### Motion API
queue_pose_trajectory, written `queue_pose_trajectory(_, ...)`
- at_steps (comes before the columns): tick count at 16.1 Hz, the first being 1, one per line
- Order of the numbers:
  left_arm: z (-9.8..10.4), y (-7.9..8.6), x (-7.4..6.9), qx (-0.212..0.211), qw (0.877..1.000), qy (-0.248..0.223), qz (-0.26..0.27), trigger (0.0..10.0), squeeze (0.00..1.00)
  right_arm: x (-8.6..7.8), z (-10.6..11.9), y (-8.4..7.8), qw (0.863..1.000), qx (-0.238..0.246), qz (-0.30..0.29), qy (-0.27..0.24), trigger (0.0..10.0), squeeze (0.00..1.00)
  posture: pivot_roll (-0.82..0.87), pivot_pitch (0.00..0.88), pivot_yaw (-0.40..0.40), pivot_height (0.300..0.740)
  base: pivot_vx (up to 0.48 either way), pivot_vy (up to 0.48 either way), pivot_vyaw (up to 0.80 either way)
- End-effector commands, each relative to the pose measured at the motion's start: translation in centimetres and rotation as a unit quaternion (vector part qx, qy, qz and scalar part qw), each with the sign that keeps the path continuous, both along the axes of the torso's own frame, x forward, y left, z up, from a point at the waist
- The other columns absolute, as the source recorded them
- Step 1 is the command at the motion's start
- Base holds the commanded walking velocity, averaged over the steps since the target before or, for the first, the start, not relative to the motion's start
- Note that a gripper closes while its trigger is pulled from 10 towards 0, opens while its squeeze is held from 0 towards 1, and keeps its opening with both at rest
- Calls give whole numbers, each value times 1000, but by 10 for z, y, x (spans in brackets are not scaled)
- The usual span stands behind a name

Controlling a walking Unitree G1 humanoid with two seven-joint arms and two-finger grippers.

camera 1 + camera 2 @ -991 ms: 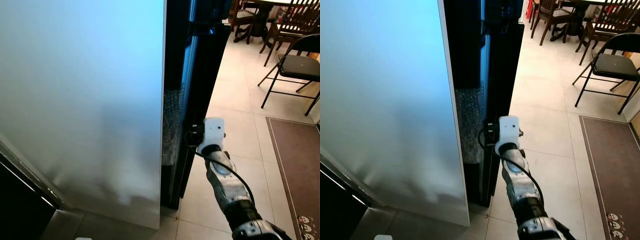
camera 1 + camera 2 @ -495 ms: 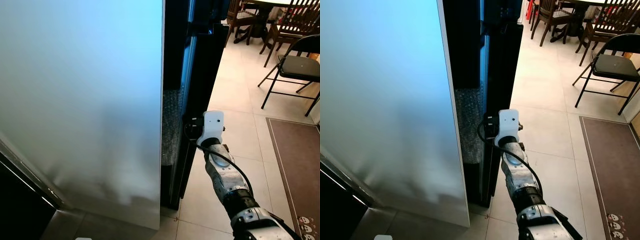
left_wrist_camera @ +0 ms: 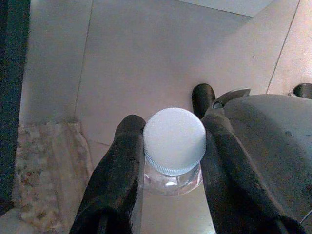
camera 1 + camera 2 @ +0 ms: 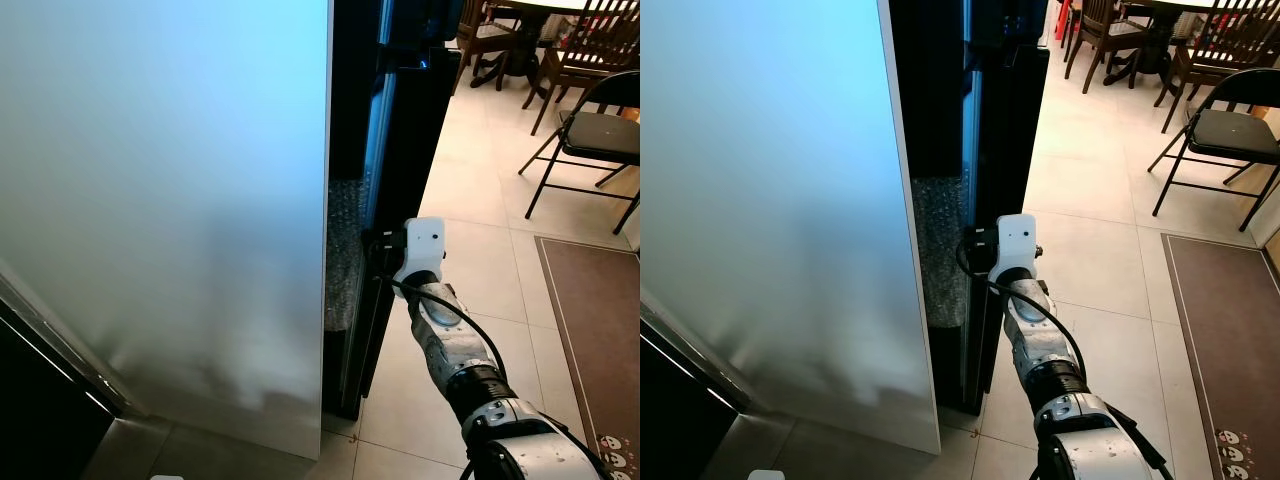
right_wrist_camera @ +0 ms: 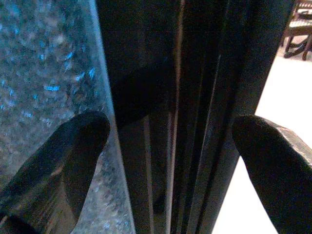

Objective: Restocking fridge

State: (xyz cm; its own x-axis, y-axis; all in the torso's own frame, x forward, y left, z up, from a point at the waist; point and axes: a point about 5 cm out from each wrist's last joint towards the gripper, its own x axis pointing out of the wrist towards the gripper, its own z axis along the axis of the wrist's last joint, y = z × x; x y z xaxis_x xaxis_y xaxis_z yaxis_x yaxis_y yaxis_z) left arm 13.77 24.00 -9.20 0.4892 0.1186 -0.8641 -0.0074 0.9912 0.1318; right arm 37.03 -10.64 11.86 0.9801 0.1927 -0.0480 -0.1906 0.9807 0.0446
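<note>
Fingers of the right gripper stand spread wide on either side of the dark edge of the fridge door, one toward the bubble-textured panel inside, the other out over the pale floor tiles; nothing is clamped between them yet. Seen from the head, the right arm reaches forward to that door edge, beside the tall white side panel of the fridge, with a folding chair, wooden chairs and a brown mat well off to the right.

Opening the door looks like the step in hand. To do it well, the spread fingers should seat squarely around the door's edge before any pull, and the pull should follow the door's swing outward rather than straight back, so the pads do not slide off the glossy black surface. The gap between door and cabinet is narrow and dark, so the inner finger needs care not to jam against the bubble-textured panel.

Meanwhile the left gripper is closed on the neck of a clear bottle, just below its white cap. That bottle hangs low over the tiled floor, its long axis running along the camera's line of sight, cap end facing the wrist and body pointing away toward the floor.
</note>
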Motion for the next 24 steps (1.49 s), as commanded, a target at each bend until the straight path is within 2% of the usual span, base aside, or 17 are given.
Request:
queue_pose_trajectory(1,-2,-1,-4,-1,1000,11,3,10000,0,-1,-4,2,1000,0,4,7,10000,0,51,0,-6,740,0,0,0)
queue_pose_trajectory(4,-2,-1,-4,-1,1000,11,2,10000,0,2,0,-3,1000,3,-4,1,10000,0,50,0,-7,740,0,0,0)
queue_pose_trajectory(7,-2,-1,-4,0,1000,10,3,10000,0,6,10,-18,999,-8,-43,-21,10000,0,52,0,-10,740,0,0,0)
queue_pose_trajectory(10,-2,-1,-4,-1,1000,10,2,10000,0,4,7,-31,997,-8,-79,-23,10000,0,50,0,-9,740,0,0,0)
queue_pose_trajectory(14,-2,-1,-4,0,1000,11,1,10000,0,-4,2,-66,987,-8,-159,-30,10000,0,42,0,-6,740,0,0,0)
queue_pose_trajectory(16,-2,-1,-5,-1,1000,12,0,10000,0,-16,-7,-91,977,-22,-212,-24,10000,0,39,0,-11,740,0,0,0)
queue_pose_trajectory(17,-2,-1,-5,-1,1000,13,0,10000,0,-31,-18,-121,963,-37,-267,-11,10000,0,35,0,-12,740,0,0,0)
queue_pose_trajectory(18,-3,-2,-5,-2,1000,14,-1,10000,0,-42,-26,-139,953,-44,-299,2,10000,0,31,0,-11,740,0,0,0)
queue_pose_trajectory(21,-3,-2,-6,-2,1000,16,-5,10000,0,-65,-45,-168,934,-49,-351,40,10000,0,22,0,-12,740,0,0,0)
queue_pose_trajectory(22,-3,-2,-6,-3,1000,16,-6,10000,0,-80,-58,-179,925,-59,-370,65,10000,0,20,0,-15,740,0,0,0)
queue_pose_trajectory(24,-3,-3,-5,-3,1000,16,-7,10000,0,-99,-79,-190,910,-63,-395,109,10000,0,22,0,-16,740,0,0,0)
